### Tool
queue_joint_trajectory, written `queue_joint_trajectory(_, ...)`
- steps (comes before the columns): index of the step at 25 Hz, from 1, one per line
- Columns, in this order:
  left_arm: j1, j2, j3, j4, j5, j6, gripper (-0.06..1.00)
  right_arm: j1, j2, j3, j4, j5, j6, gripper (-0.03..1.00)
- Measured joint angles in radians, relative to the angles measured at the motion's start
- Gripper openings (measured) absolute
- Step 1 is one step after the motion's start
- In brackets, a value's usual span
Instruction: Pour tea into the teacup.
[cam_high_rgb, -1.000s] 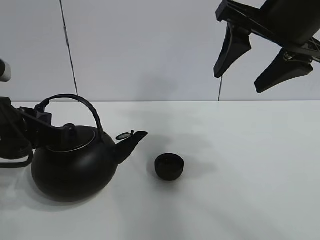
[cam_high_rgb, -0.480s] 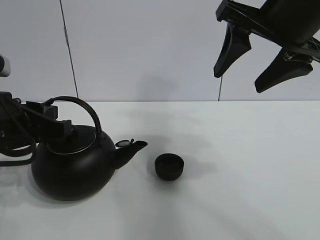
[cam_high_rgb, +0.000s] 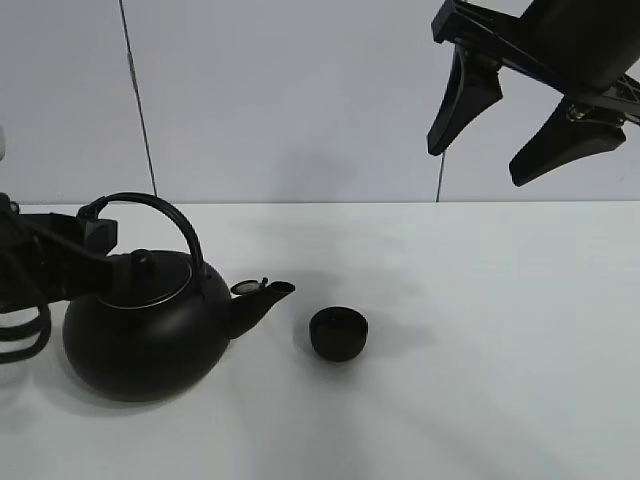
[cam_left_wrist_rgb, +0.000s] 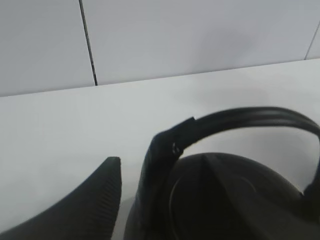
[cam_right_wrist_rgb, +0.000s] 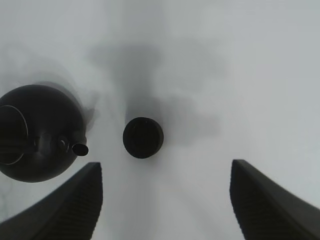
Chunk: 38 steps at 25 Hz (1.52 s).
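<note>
The big round black kettle (cam_high_rgb: 150, 330) stands upright on the white table (cam_high_rgb: 480, 380) at the left, spout toward the teacup. The teacup (cam_high_rgb: 338, 333), tiny, black and handleless, stands just right of the spout, apart from it. My left gripper (cam_high_rgb: 105, 250) is at the left end of the kettle's arched handle (cam_high_rgb: 160, 208). In the left wrist view the handle (cam_left_wrist_rgb: 240, 119) lies between the spread jaws of the left gripper (cam_left_wrist_rgb: 215, 170), with a gap to one finger (cam_left_wrist_rgb: 95, 200). My right gripper (cam_high_rgb: 475, 165) hangs open and empty high above the table. Its view shows the right gripper (cam_right_wrist_rgb: 165, 200), the teacup (cam_right_wrist_rgb: 143, 137) and the kettle (cam_right_wrist_rgb: 40, 132) far below.
A pale wall with dark vertical seams (cam_high_rgb: 135, 100) rises behind the table's far edge. Dark cables (cam_high_rgb: 20, 325) of the left arm hang at the left border beside the kettle.
The kettle has gone from tilted slightly away from the teacup to level on the table. My left gripper has drawn slightly left and loosened from the handle. The right arm has not moved.
</note>
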Motion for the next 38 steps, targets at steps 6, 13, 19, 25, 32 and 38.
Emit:
queue_joint_trajectory(6, 0.0, -0.118, 0.077, 0.049, -0.001, -0.045, 0.36, 0.0, 0.0, 0.0, 0.0, -0.001, 0.0, 0.49)
queue_joint_trajectory(13, 0.0, -0.374, 0.093, 0.049, 0.067, -0.092, 0.36, 0.0, 0.0, 0.0, 0.0, -0.002, 0.0, 0.49)
queue_joint_trajectory(19, 0.0, -0.519, -0.162, 0.048, 0.701, -0.086, 0.36, 0.0, 0.0, 0.0, 0.0, -0.001, 0.0, 0.49)
queue_joint_trajectory(25, 0.003, -0.456, -0.501, 0.054, 1.133, -0.088, 0.36, 0.0, 0.0, 0.0, 0.0, -0.001, 0.0, 0.49)
queue_joint_trajectory(32, 0.091, -0.235, -0.759, 0.062, 1.585, -0.21, 0.38, 0.0, 0.0, 0.0, 0.0, 0.0, 0.0, 0.49)
queue_joint_trajectory(38, 0.136, -0.185, -0.891, 0.069, 1.792, -0.227, 0.51, 0.0, 0.0, 0.0, 0.0, 0.001, 0.0, 0.49)
